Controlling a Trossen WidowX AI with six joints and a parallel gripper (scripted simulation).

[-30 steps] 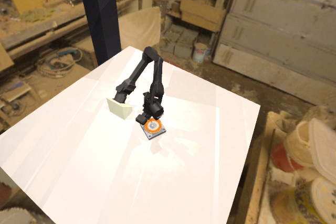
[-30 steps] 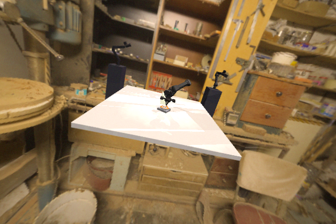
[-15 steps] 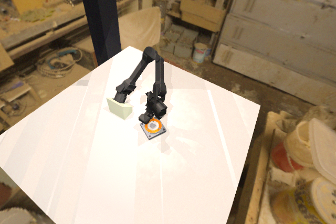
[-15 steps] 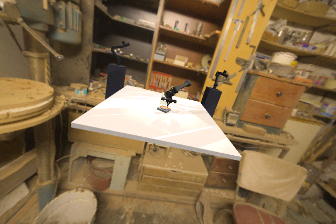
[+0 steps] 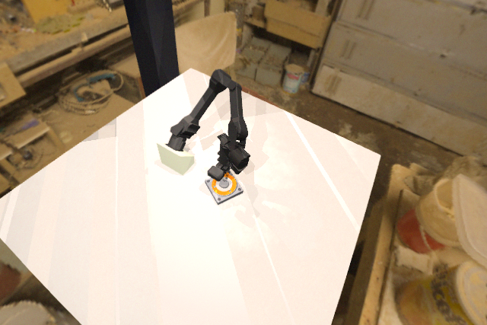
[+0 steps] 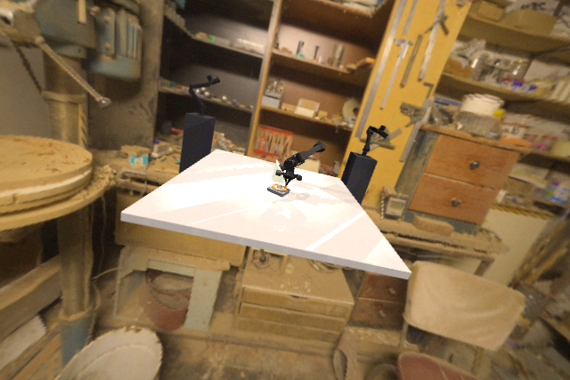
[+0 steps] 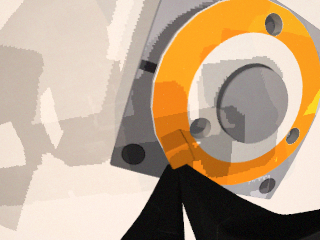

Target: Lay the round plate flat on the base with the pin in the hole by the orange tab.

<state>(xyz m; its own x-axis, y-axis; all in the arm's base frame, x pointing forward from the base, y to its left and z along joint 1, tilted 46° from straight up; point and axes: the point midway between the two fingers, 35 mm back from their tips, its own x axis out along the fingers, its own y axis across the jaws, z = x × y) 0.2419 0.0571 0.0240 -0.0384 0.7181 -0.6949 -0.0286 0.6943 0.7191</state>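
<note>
The round plate, an orange ring with a pale middle, sits around the grey post on the square grey base. In the wrist view a dark shadow gap shows between the plate's upper-left rim and the base. The orange tab is at the plate's lower left. The hole beside it looks grey inside; I cannot tell whether the pin is in it. My gripper is shut and empty, its tips at the tab's outer end, seemingly touching it.
A pale green block stands on the white table beside the arm's foot. Dark pedestals with small arms stand beyond the table.
</note>
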